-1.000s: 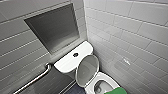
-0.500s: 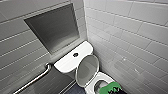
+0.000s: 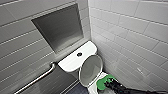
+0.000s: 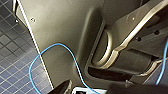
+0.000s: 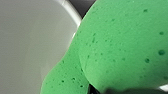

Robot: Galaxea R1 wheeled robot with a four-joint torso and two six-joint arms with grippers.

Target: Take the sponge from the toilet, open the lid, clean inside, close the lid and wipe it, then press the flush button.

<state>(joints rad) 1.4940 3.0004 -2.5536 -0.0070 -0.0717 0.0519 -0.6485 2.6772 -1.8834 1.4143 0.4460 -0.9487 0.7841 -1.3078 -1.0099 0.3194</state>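
my right pincer (image 3: 111, 85) is pinching the sponge (image 3: 102, 83), which juts ahead of it at the toilet (image 3: 75, 62) rim. the lid (image 3: 91, 70) stands open beyond. i judge it's the cleaning step; next needs a steady press down inside.

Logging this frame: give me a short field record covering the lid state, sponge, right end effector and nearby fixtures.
lid: raised, leaning back toward the tank, greyish underside facing out
sponge: green, close beside the raised lid, gripped
right end effector: dark, shut on the sponge
flush button: round, on the tank top
grab bar: metal, on the wall beside the tank
floor: small dark tiles
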